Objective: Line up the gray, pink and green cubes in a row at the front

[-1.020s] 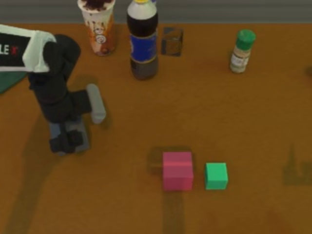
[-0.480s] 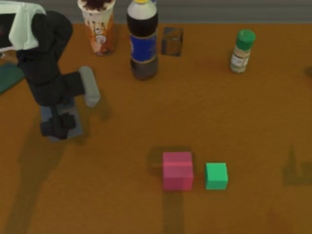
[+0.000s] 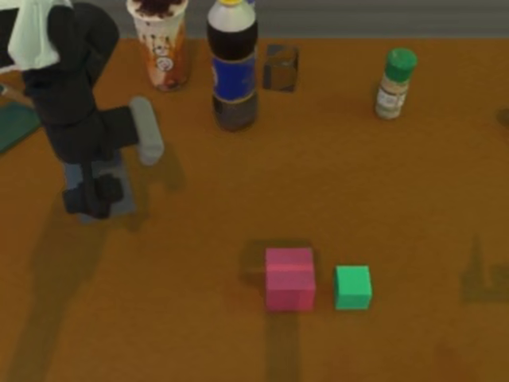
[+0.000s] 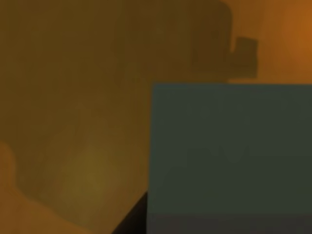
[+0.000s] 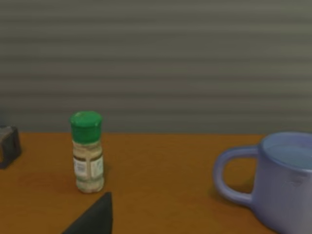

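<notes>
A: Three task cubes, you'll note, with two settled. The pink cube and the green cube sit side by side near the front of the table, just apart, green on the right.

B: And the gray one?

A: The gray cube is at the table's left, mostly hidden in the top view beneath the left end effector. Your left wrist view is largely filled by one slate face of that cube, seen very close.

B: Do the fingers have hold of it?

A: You see dark fingers over the cube's front edge in the top view, but whether they clamp it or stand apart I cannot tell.

B: Right arm?

A: Not seen from above. Its wrist view shows a green-capped spice jar and a pale blue mug; a dark finger tip pokes in at the edge, and I cannot tell its opening either.

B: Other items for your log?

A: Along the back: a dessert cup, a cola bottle, a small dark shiny cube, and the spice jar.
</notes>
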Controlling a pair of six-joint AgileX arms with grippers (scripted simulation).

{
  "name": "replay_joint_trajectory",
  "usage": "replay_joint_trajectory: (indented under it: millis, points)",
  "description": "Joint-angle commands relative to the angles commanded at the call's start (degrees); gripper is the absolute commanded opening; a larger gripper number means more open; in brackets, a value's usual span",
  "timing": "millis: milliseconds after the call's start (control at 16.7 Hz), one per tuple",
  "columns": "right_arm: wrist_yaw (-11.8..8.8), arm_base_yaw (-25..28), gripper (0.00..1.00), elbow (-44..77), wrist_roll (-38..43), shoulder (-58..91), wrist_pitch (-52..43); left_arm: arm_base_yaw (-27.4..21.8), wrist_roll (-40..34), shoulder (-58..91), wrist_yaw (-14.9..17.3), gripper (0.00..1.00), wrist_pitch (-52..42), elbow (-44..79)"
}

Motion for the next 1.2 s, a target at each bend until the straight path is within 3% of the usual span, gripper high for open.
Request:
replay_joint_trajectory:
  millis: [540, 900, 1200]
  points:
    - [0.0, 0.0, 1.00, 0.0, 0.0, 0.0, 0.0, -19.7, -3.9, -10.5, -0.2, 0.00, -0.4, -10.1]
    - [0.0, 0.0, 1.00, 0.0, 0.0, 0.0, 0.0, -20.4, -4.0, -10.8, -0.2, 0.00, -0.2, -10.6]
    - [0.0, 0.0, 1.00, 0.0, 0.0, 0.0, 0.0, -20.4, -4.4, -7.5, -0.2, 0.00, 8.1, -15.3]
